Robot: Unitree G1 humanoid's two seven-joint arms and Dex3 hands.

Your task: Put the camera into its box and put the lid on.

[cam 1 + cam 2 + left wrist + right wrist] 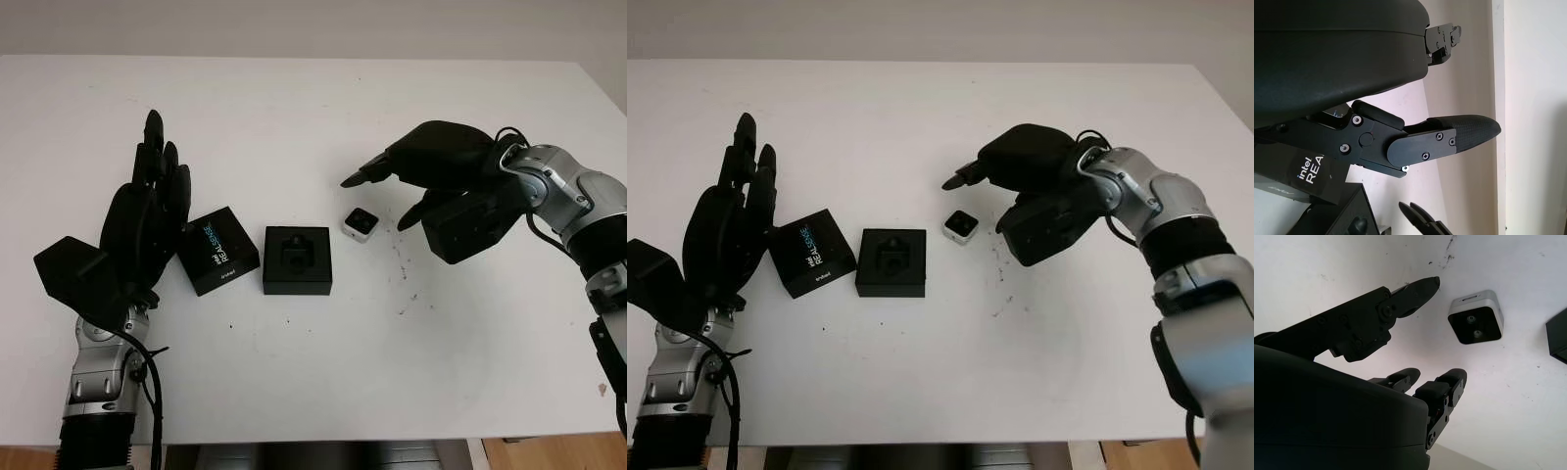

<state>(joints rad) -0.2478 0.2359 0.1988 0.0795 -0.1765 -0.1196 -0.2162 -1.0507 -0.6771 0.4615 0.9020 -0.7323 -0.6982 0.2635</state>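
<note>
A small silver camera with a black face lies on the white table, just right of the open black box. The box's lid, black with blue "RealSense" lettering, lies tilted to the left of the box. My right hand hovers just right of and above the camera, open, holding nothing; in the right wrist view the camera lies beyond its fingertips. My left hand is raised beside the lid at the left, open.
The white table reaches its front edge near the bottom of the eye views. Small dark specks mark the surface right of the box.
</note>
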